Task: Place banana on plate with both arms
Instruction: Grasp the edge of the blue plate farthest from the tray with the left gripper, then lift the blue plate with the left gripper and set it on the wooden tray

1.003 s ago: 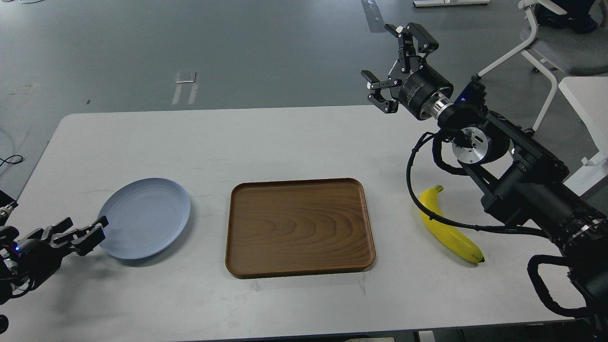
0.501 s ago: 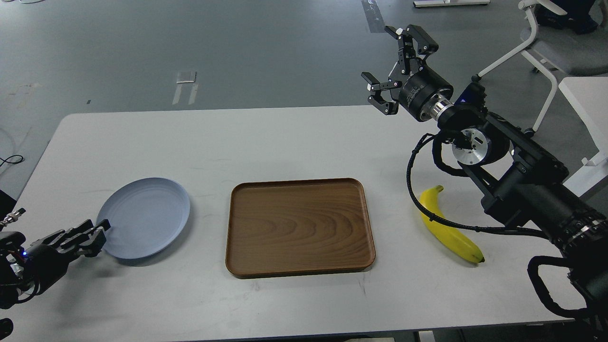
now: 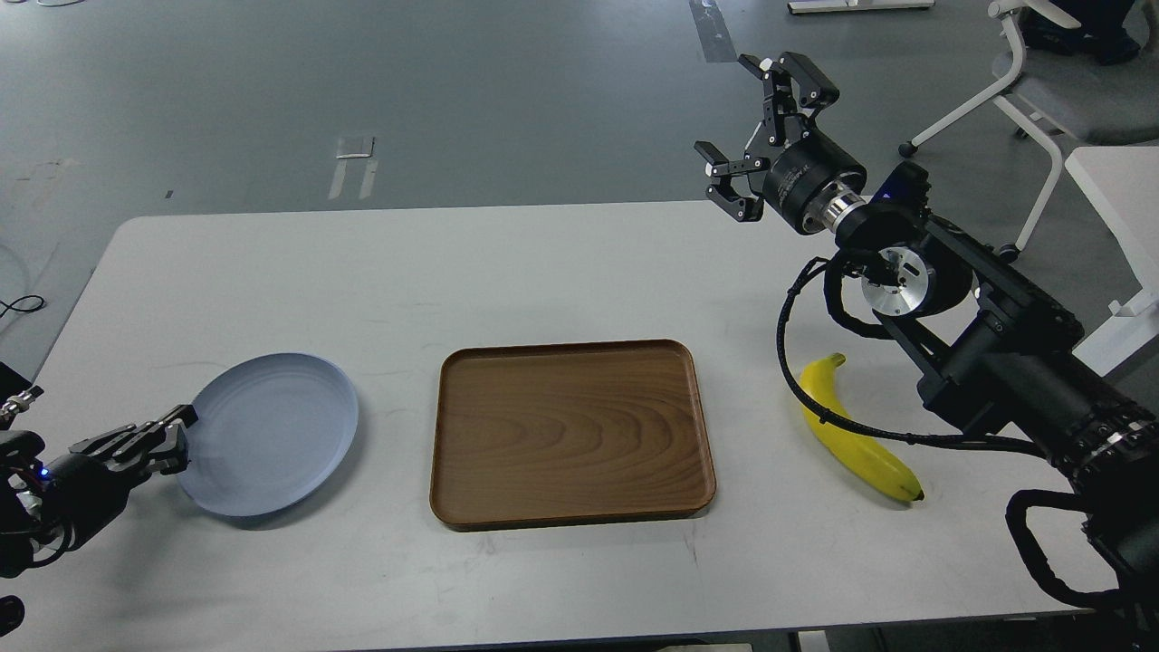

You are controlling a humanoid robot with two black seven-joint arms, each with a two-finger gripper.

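Note:
The pale blue-grey plate point(image 3: 272, 435) sits at the table's left, its left rim between the fingers of my left gripper point(image 3: 174, 438), which is shut on that rim; a shadow along the plate's lower edge suggests it is tilted or slightly raised. The yellow banana point(image 3: 860, 444) lies on the table at the right, stem pointing away from me, with a black cable of my right arm crossing over it. My right gripper point(image 3: 738, 113) is open and empty, held high over the table's far edge, well away from the banana.
A brown wooden tray point(image 3: 570, 433) lies between the plate and the banana. A white chair point(image 3: 1041, 100) and another white table's corner point(image 3: 1118, 195) stand beyond the right edge. The right arm's bulk point(image 3: 1005, 362) hangs over the table beside the banana.
The plate has shifted towards me and slightly left with the left gripper on its rim. The right gripper has moved slightly down and to the right. The banana has not moved.

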